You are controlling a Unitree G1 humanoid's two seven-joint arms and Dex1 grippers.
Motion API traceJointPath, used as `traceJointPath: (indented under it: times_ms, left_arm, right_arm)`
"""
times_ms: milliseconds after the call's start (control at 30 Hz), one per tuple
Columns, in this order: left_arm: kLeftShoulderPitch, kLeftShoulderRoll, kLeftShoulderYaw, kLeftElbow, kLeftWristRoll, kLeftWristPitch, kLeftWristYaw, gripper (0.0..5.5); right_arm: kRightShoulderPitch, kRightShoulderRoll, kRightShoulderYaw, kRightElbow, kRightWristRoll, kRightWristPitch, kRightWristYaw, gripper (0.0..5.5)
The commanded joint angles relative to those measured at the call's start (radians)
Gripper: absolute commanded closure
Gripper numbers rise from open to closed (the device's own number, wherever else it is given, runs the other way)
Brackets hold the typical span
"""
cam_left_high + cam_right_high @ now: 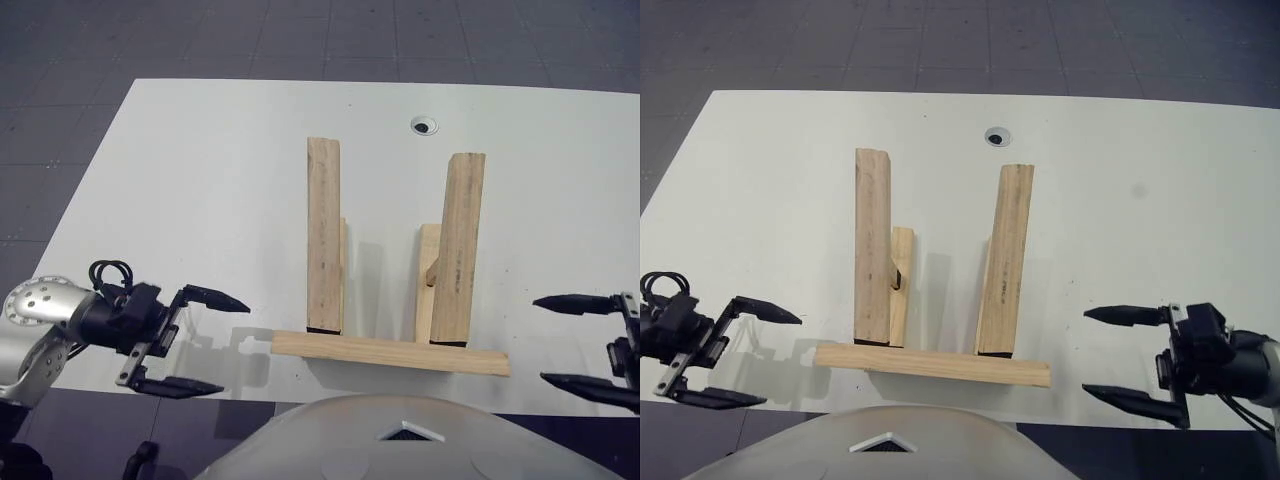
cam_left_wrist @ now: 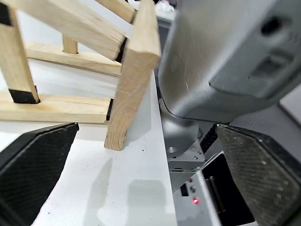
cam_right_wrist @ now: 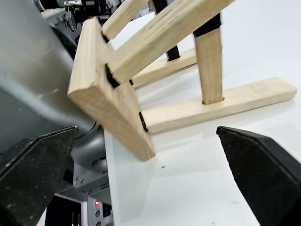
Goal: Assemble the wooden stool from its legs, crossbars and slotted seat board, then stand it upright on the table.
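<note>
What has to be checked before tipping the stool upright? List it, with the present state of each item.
1. Left gripper open and empty: ok.
2. Right gripper open and empty: ok.
3. Grippers placed either side of the stool, touching nothing: ok.
4. Legs seated in the seat board: ok for the joints that show.
5. All crossbars fitted: cannot tell, some joints are hidden behind the legs.
6. Stool upright with room to turn: not ok. It lies on its side, with the seat board on edge right at the near edge of the table.
</note>
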Motion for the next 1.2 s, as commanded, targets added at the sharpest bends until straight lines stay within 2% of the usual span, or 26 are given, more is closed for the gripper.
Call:
traceJointPath:
  times_ms: [33,133,233,400,600,833,1200]
  left_arm:
    - [0.003,-0.119,0.011,0.014,0.099,-0.213,-0.003,0.04]
    - [-0.04,-0.255,0.001,0.004,0.198,-0.276,0.062,0.04]
    - [-0.051,-0.343,-0.011,-0.063,0.276,-0.274,0.143,0.04]
    - [-0.06,-0.402,-0.026,-0.107,0.337,-0.258,0.209,0.04]
    - [-0.085,-0.413,-0.051,-0.099,0.365,-0.217,0.219,0.04]
    - [-0.135,-0.46,-0.133,-0.148,0.389,-0.128,0.249,0.0]
    - [-0.167,-0.463,-0.177,-0.174,0.448,-0.051,0.288,1.81]
  right_arm:
    - [0.081,-0.081,0.05,0.045,-0.082,-0.18,0.011,0.0]
    - [0.059,-0.081,0.087,0.021,-0.092,-0.218,0.007,0.0]
    - [0.034,-0.057,0.119,-0.071,-0.102,-0.214,-0.036,0.0]
    - [-0.013,-0.017,0.197,-0.206,-0.136,-0.212,-0.148,0.0]
    - [-0.087,-0.006,0.305,-0.257,-0.163,-0.183,-0.234,0.0]
    - [-0.185,0.001,0.424,-0.233,-0.174,-0.155,-0.283,1.25]
    - [-0.209,-0.01,0.463,-0.226,-0.161,-0.142,-0.289,3.19]
